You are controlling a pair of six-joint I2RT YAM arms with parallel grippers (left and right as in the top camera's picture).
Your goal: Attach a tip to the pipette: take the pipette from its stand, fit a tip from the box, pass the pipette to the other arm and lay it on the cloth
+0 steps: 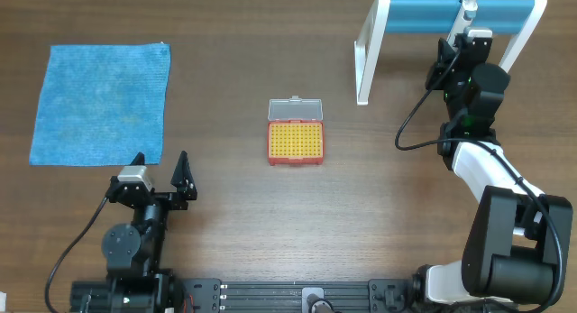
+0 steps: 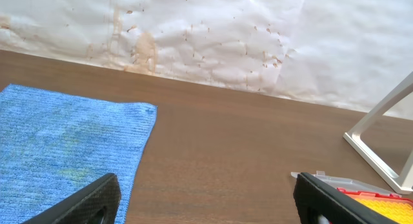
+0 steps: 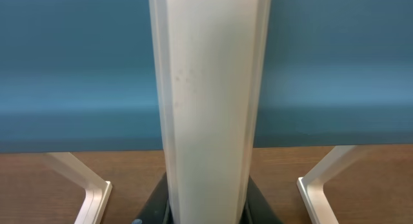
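Gripping pipette (image 3: 210, 101) on stand (image 1: 424, 15), right claw (image 1: 462, 41) clamped, left claw (image 1: 160, 160) apart near cloth (image 1: 99, 105)

A brown wood-grain table (image 1: 225, 232) spreads wide. Along its far edge hangs a crinkled white paper sheet (image 2: 213, 37), blotched tan in places.

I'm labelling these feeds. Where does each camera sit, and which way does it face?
Top: fixed overhead, looking down on cloth, tip box, stand; left arm, right arm show.
Left wrist: low, facing across table to wall; open left claw at bottom.
Right wrist: close on pipette against stand; right claw grips it.
Top and left wrist share cloth, tip box.
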